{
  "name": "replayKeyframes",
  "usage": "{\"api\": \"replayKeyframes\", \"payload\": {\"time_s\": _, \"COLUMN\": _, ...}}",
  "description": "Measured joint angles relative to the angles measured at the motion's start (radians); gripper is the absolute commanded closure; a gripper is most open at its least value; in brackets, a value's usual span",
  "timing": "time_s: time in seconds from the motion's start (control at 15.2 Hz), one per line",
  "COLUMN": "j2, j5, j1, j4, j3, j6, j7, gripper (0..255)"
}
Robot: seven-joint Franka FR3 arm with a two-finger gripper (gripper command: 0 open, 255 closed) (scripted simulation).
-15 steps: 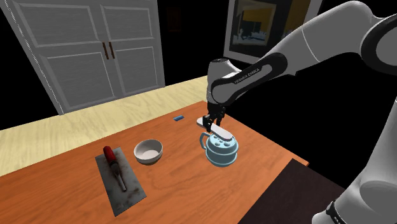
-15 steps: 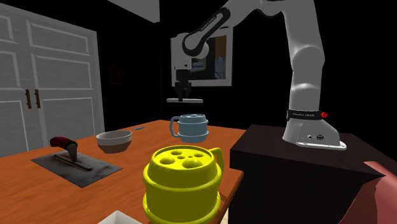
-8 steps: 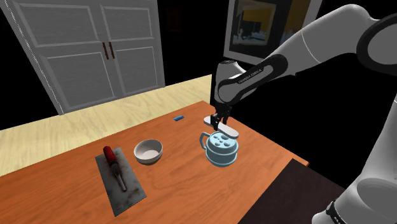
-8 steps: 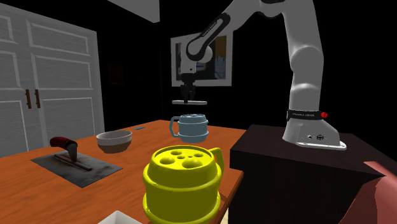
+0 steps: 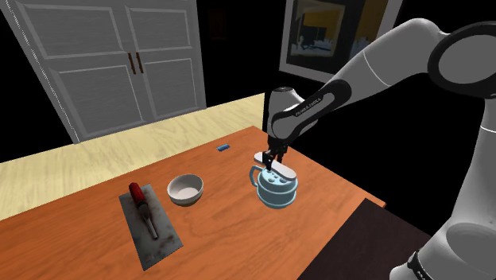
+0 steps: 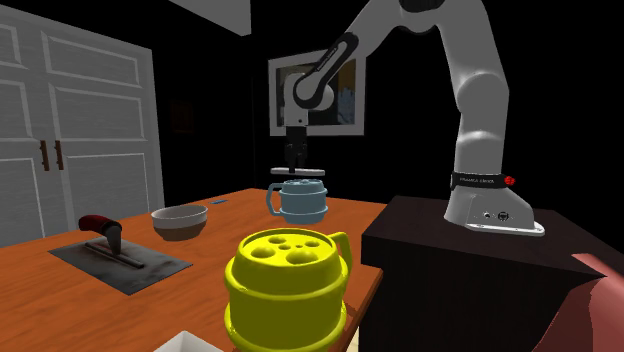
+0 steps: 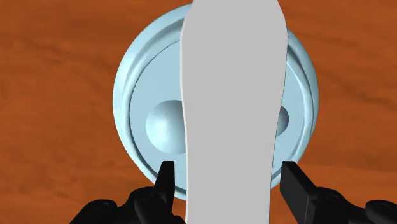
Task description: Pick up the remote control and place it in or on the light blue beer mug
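Remote control [image 7: 232, 108]: a flat, pale grey slab, released level directly over the mug. Around it we see a brown wooden table [image 5: 63, 231] and the white arm [image 5: 373, 68] bending down over it. The light blue beer mug [image 5: 277, 191] stands upright on the table, its top closed and dimpled. The black gripper [image 7: 230, 178] has its fingers parted wider than the remote's narrow width, clear of its long edges. We judge the remote stiff, light and smooth, best gripped across the middle, and liable to rock on that top. Half a second ago it hung clear above the mug; now it sits just over the top.
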Motion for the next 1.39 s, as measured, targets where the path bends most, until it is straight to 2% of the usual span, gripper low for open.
{"api": "replayKeyframes", "payload": {"time_s": 0.26, "j2": 0.033, "j5": -0.012, "j1": 0.003, "j4": -0.011, "j3": -0.006, "j6": 0.043, "j7": 0.008, "gripper": 255}}
{"api": "replayKeyframes", "payload": {"time_s": 0.66, "j2": 0.04, "j5": -0.015, "j1": 0.005, "j4": -0.008, "j3": -0.007, "j6": 0.047, "j7": 0.011, "gripper": 255}}
{"api": "replayKeyframes", "payload": {"time_s": 0.73, "j2": 0.04, "j5": -0.015, "j1": 0.005, "j4": -0.008, "j3": -0.007, "j6": 0.048, "j7": 0.011, "gripper": 0}}
{"api": "replayKeyframes", "payload": {"time_s": 1.12, "j2": 0.04, "j5": -0.015, "j1": 0.005, "j4": -0.007, "j3": -0.007, "j6": 0.048, "j7": 0.011, "gripper": 0}}
{"api": "replayKeyframes", "payload": {"time_s": 1.39, "j2": -0.029, "j5": 0.01, "j1": -0.003, "j4": 0.01, "j3": 0.005, "j6": -0.036, "j7": -0.008, "gripper": 0}}
